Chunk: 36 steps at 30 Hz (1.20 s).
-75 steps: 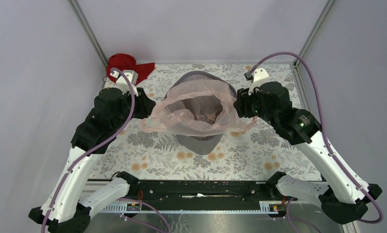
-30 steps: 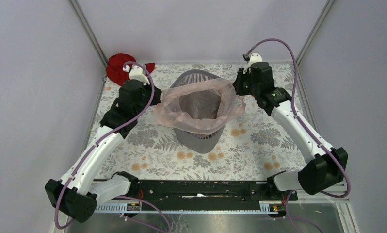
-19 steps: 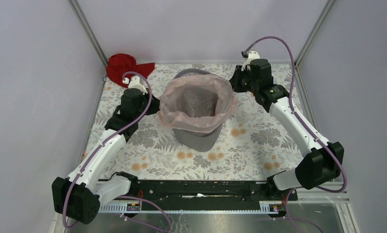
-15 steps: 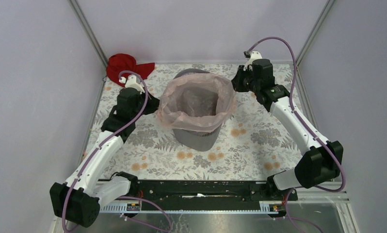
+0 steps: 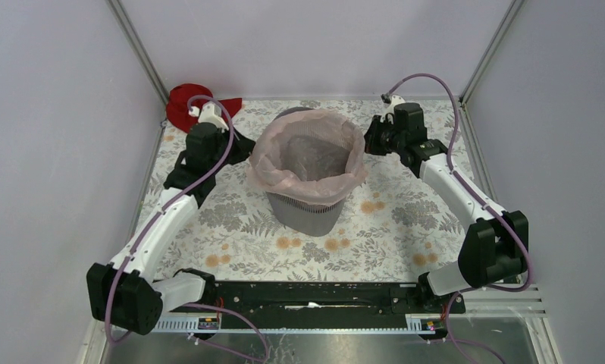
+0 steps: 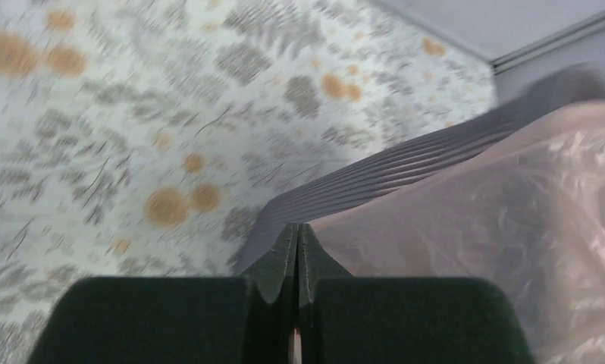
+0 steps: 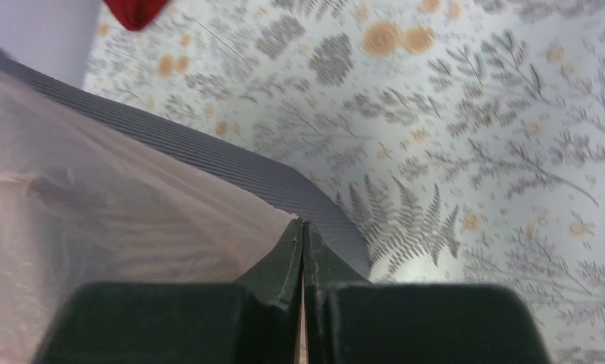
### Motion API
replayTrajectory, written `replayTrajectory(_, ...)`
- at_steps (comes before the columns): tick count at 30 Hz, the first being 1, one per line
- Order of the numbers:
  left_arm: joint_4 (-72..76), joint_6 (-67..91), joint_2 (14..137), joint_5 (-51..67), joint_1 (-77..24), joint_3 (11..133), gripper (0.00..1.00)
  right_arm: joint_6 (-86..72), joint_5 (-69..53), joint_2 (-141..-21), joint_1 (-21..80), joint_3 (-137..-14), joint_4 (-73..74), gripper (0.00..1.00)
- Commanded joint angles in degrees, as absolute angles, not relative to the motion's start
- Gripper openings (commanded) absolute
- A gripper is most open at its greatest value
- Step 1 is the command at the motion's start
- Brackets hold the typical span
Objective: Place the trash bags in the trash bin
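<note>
The trash bin [image 5: 303,214] stands upright in the middle of the flower-patterned table [image 5: 413,227], in the same spot as in the earlier pictures. The trash bag [image 5: 273,173] now lines it. Its body hangs inside and its mouth is folded outward over the rim, with the hem lying against the upper mesh wall. A couple of seconds ago the bag was held stretched wide above the bin, with loose film spilling out to both sides. Since then it has come down and been drawn in around the rim. Half a second ago a dark arc of bare rim still showed at the far side; now only a sliver of it shows there.

Both arms have sunk lower and reach out flatter than before. The left gripper [image 5: 242,154] sits just beside the bin's left rim. In the left wrist view its jaws are pressed together, and the bag's edge runs right into the closed tips, pinched there. The right gripper [image 5: 368,144] sits at the right rim, its jaws also pressed together. In the right wrist view the film [image 7: 95,205] reaches its tips, but whether any is caught between them cannot be told.

The red cloth [image 5: 180,98] stays in the far left corner.
</note>
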<state>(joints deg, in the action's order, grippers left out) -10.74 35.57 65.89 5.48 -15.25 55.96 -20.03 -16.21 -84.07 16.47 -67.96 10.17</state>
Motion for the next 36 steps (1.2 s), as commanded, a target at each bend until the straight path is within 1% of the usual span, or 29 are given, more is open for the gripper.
replayTrajectory(1, -7.83, 37.4, 64.63, 7.13, -10.8, 49.53, 0.0, -21.56, -20.27, -83.6, 16.5, -74.92, 7.87, 0.0)
replayTrajectory(6, -7.86, 39.8, 63.56, 13.11, -9.06, 47.06, 0.0, -22.94, -21.05, -86.46, 16.52, -72.65, 5.02, 0.0)
replayTrajectory(11, -9.51, 40.25, 62.66, 17.07, -9.05, 53.49, 0.0, -23.73, -19.85, -86.67, 15.88, -64.97, 0.81, 0.0)
replayTrajectory(14, -9.83, 40.46, 63.62, 19.59, -9.05, 57.67, 0.0, -23.81, -19.73, -86.84, 15.58, -62.59, 0.45, 0.0)
replayTrajectory(16, -9.57, 40.77, 64.22, 19.62, -9.05, 58.36, 0.0, -23.87, -20.09, -86.74, 15.64, -61.84, 0.48, 0.0)
replayTrajectory(23, -9.18, 40.51, 69.5, 18.35, -7.65, 52.13, 0.0, -23.02, -20.46, -84.47, 15.64, -66.47, 4.0, 0.0)
replayTrajectory(28, -5.82, 41.68, 69.12, 20.39, -5.82, 46.78, 0.0, -23.45, -21.53, -84.82, 15.64, -67.51, 4.17, 0.0)
replayTrajectory(32, -7.32, 41.22, 69.47, 22.55, -5.71, 48.02, 0.0, -23.73, -21.61, -86.0, 15.64, -64.35, 2.95, 0.0)
replayTrajectory(36, -8.65, 41.19, 67.32, 25.43, -5.79, 50.96, 0.0, -23.09, -19.79, -84.96, 15.64, -60.3, 2.55, 0.0)
